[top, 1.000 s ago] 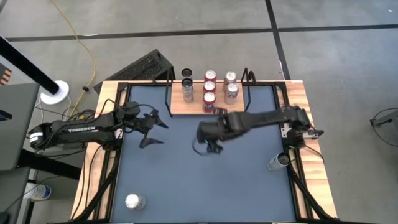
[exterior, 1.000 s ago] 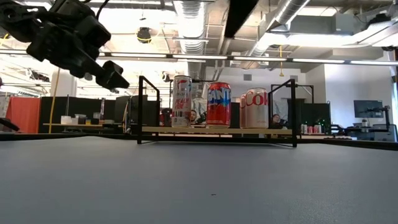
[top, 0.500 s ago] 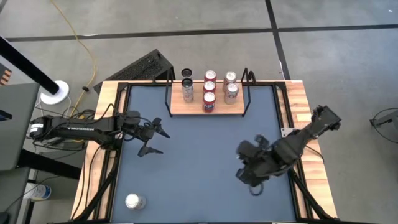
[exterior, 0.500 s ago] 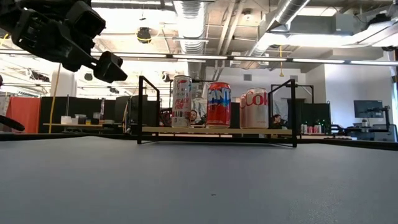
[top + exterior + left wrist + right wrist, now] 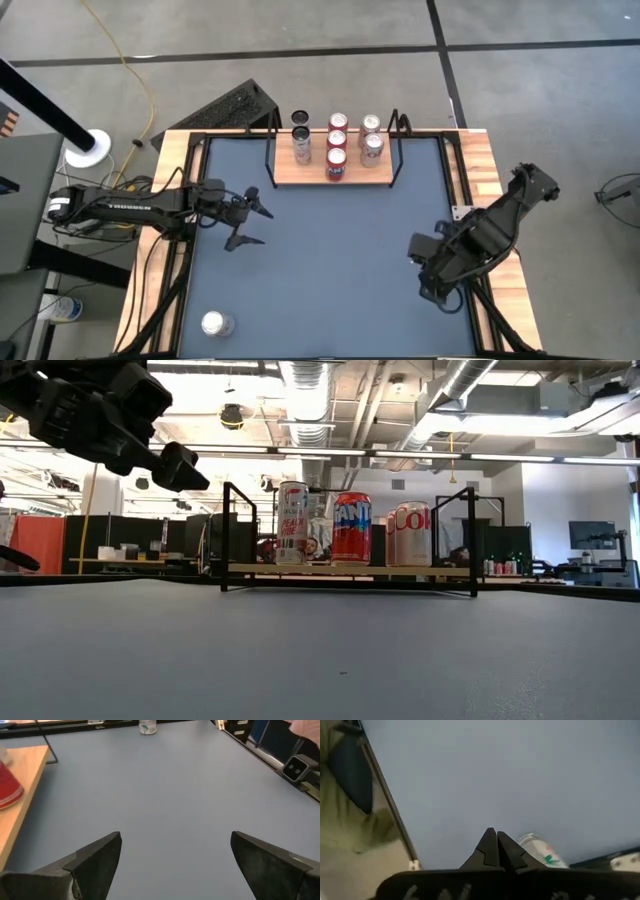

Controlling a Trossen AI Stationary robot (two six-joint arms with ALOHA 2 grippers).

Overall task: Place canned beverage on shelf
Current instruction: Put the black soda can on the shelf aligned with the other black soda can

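At lower right, your right gripper (image 5: 437, 292) hovers, jaws together; left gripper (image 5: 250, 214), jaws apart, faces across the open table.

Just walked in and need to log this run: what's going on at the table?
A two-armed robot is stocking cans on the shelf, which already carries several. Neither arm holds anything at this moment. The right end effector is shut and empty over the table's right side, beside a can that stands near the edge. The left end effector hangs open above the left side. Another can stands alone at the near left corner.
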